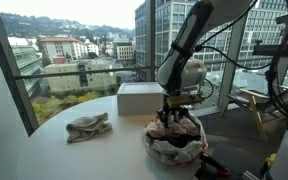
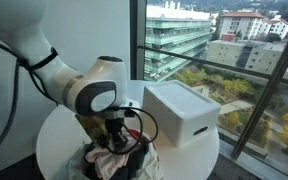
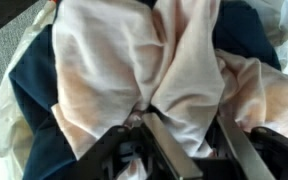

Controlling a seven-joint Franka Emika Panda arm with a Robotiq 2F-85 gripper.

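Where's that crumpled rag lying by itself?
In an exterior view the rag lies on the round table, picture-left of the cloth pile under the pincer.

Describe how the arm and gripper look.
The arm has rounded white links, and one joint carries a dark disc. Black cables loop beside the wrist. The gripper is black. In the wrist view, its fingers are dark with pale grey faces.

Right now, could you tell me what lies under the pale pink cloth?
Beneath the pale pink cloth, bunched by the gripper, dark blue fabric shows at its edges. Anything deeper is covered.
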